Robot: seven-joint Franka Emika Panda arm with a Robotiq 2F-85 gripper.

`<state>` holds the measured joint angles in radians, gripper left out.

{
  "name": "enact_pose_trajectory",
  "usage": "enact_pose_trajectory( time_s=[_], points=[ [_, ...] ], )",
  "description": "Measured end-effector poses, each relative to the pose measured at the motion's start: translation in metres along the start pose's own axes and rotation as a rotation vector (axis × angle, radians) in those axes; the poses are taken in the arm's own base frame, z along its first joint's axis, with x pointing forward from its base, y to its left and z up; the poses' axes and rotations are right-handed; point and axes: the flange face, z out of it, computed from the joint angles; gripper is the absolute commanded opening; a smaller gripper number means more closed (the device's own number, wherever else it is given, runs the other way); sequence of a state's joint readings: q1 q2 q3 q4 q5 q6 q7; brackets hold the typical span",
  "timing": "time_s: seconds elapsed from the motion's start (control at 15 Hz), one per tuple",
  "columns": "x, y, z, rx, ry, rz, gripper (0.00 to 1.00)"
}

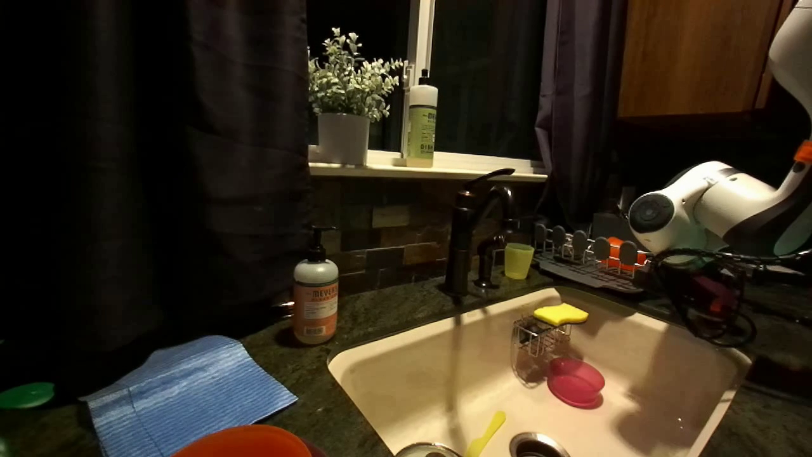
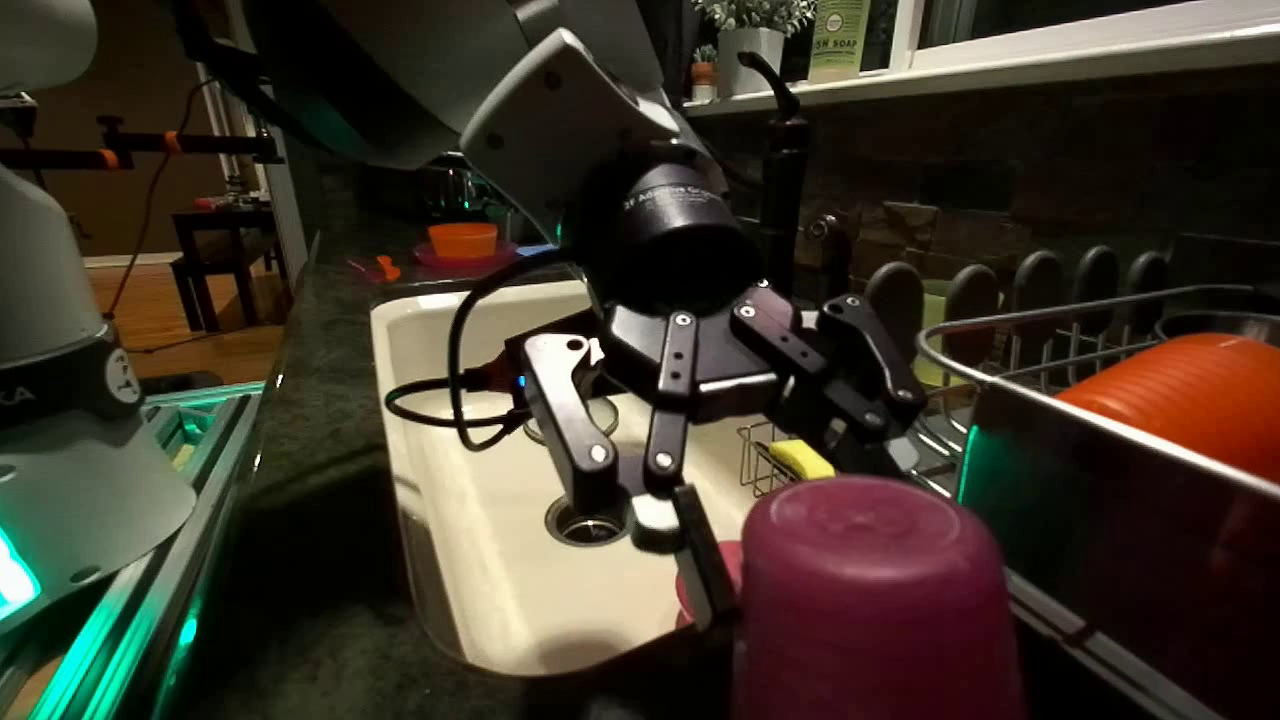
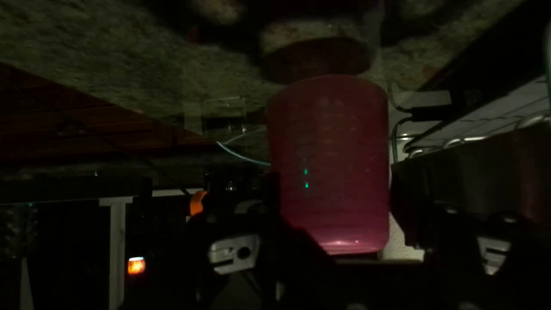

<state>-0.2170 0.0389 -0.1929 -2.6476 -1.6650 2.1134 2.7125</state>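
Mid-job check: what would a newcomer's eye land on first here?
Most likely the magenta plastic cup, base up in the black two-fingered gripper, large in the foreground of an exterior view. Next, the bright yellow sponge on the silver wire caddy in the cream rectangular sink, vivid in dim light.

I can't read the print on the orange bottle [image 1: 316, 303], the green bottle [image 2: 838, 42] or the black ring [image 2: 675, 208], only CA on my robot's base [image 2: 75, 440].
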Motion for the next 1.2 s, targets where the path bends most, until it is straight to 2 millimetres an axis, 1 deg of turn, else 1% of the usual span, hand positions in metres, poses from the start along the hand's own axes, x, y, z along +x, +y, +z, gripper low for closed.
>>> enact_pose_trajectory(
  time_s=[0.2,0.53,0.73,0.87,1.0,1.2],
  points=[
    [-0.002,-0.003,-0.011,0.014,0.072,-0.027,0.40],
    [-0.014,0.005,-0.007,-0.002,0.082,-0.065,0.40],
    [-0.019,0.008,-0.008,-0.018,0.055,-0.065,0.40],
    [-0.020,0.010,-0.009,-0.056,-0.019,-0.046,0.40],
    [-0.015,0.012,-0.007,-0.110,-0.097,-0.028,0.40],
    [0.003,0.014,-0.002,-0.173,-0.177,0.006,0.40]
  ],
)
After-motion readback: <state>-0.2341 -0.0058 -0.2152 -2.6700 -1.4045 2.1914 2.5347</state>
